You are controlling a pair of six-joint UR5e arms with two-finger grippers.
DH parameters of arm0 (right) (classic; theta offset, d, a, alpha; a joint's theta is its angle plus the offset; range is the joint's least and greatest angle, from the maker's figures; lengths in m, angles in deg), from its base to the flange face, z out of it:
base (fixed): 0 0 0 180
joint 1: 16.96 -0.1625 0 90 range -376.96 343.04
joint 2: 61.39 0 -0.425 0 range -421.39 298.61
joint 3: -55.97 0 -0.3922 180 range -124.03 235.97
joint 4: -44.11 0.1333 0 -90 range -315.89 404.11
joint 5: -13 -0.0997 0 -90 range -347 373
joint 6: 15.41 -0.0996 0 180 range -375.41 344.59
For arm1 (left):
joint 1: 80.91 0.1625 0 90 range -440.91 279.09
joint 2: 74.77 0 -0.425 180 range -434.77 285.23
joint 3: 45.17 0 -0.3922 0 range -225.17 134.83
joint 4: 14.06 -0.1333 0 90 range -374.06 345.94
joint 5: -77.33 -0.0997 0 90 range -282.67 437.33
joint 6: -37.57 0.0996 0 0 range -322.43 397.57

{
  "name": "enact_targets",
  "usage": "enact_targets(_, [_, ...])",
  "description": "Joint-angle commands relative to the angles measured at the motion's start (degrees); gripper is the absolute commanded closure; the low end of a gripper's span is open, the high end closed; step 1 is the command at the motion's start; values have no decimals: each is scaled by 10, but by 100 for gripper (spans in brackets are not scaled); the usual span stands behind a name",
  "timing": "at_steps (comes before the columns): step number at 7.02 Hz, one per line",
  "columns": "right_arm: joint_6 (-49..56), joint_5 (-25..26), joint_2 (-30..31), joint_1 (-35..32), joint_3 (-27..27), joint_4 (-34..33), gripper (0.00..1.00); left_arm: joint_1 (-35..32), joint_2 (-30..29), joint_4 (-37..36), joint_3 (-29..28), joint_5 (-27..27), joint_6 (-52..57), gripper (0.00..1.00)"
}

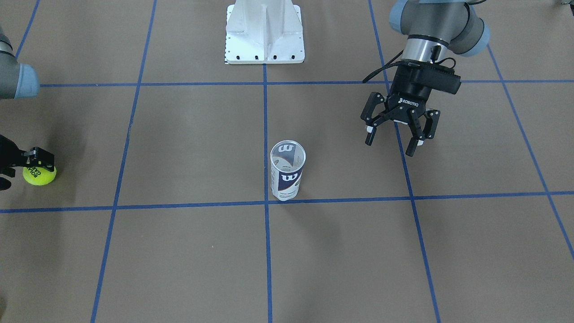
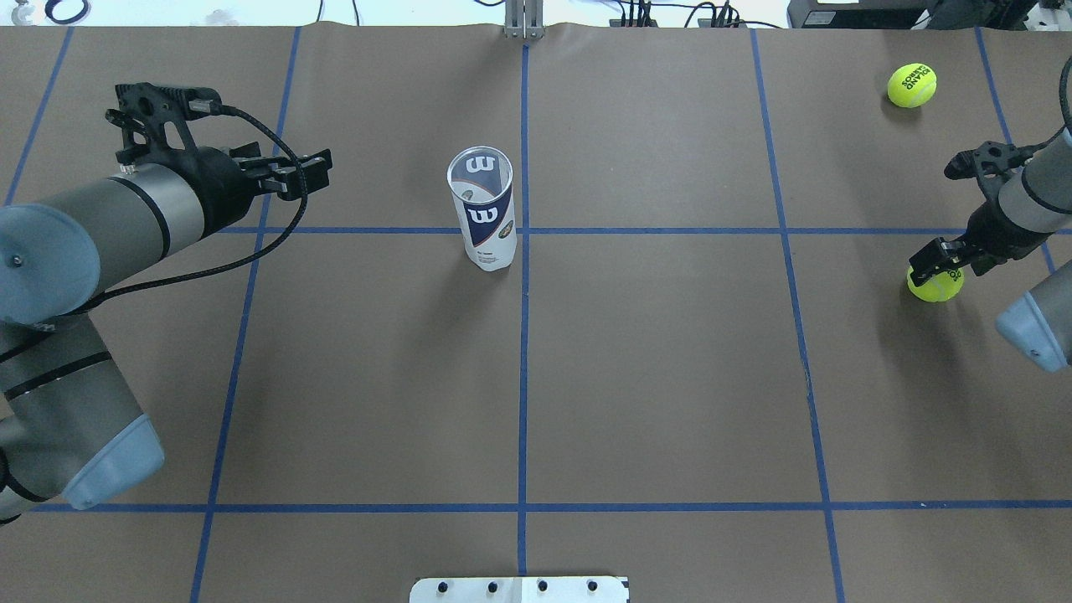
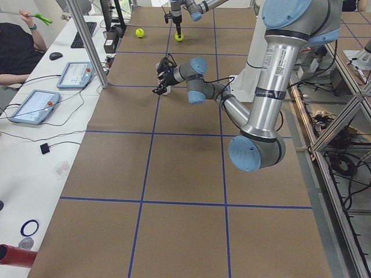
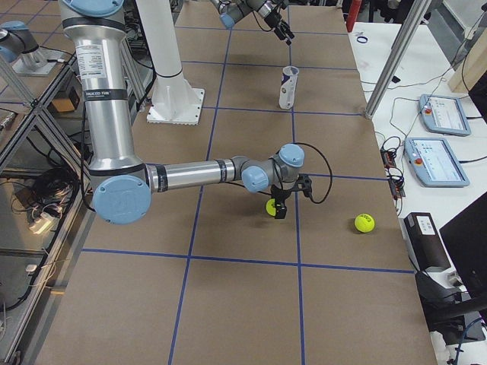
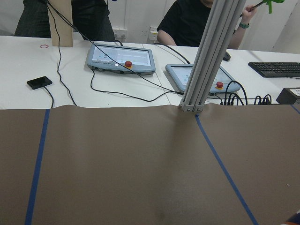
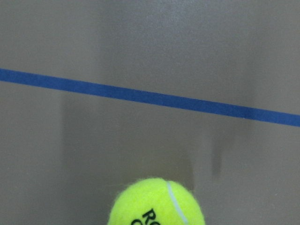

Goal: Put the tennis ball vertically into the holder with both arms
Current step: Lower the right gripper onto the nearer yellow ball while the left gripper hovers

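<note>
Right jaws sit over the tennis ball (image 2: 938,287) at right of the overhead frame for pickup, grip unclear, while spread left jaws hang left of the upright holder (image 2: 484,213), probably to steady it

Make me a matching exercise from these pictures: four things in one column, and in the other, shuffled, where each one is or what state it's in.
Things:
1. tennis ball
2. second ball
3. holder
4. left gripper

Places or states:
A. open, in the air, holding nothing
B. upright on the table beside the centre tape line
C. on the table right at the right gripper
D. alone on the table's far side, on the robot's right

Pairs: 1-C, 2-D, 3-B, 4-A
</note>
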Motion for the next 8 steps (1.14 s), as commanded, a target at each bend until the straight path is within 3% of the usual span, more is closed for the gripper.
enact_targets(1, [-2, -1, -4, 11, 8, 0, 11, 0, 1, 0, 0, -1, 0, 2])
enact_targets(2, [-2, -3, -9, 12, 8, 0, 39, 0, 1, 1, -3, -5, 5, 2])
enact_targets(3, [2, -5, -12, 11, 5, 2, 91, 0, 0, 2, -4, -5, 13, 2])
enact_targets(4, [4, -6, -13, 10, -2, 5, 100, 1, -2, 4, -11, -9, 13, 2])
enact_targets(5, [4, -42, -20, 3, -8, 4, 100, 6, -17, 33, -38, -29, 15, 2])
enact_targets(6, [4, -72, -34, -21, -14, 4, 100, 38, -16, 88, -60, -86, 17, 2])
enact_targets(8, [-2, -116, -57, -56, -29, -4, 100, 124, -15, 101, -69, -124, 86, 7])
